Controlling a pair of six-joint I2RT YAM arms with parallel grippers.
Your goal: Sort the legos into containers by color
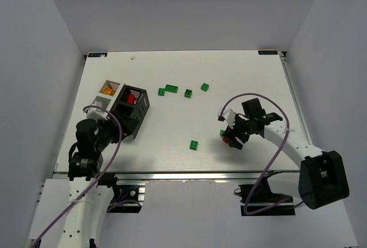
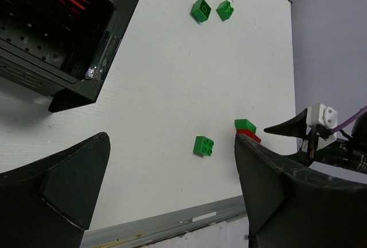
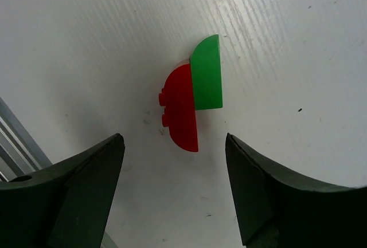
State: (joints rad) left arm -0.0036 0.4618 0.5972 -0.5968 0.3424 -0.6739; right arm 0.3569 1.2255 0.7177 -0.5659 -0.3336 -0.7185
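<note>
Overhead, right pincer (image 1: 230, 140) half-hides red lego (image 1: 224, 141).

The open right gripper (image 3: 175, 188) hovers over touching red brick (image 3: 180, 110) and green brick (image 3: 206, 76).

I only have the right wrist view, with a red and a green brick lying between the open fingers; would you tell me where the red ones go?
Observer: The black bin on the left of the table, well away from your gripper, holds red bricks.
Operator: Thank you. Are other bricks loose out there?
Observer: Yes, five green bricks: four strung along the far middle and one alone nearer the front edge.
</note>
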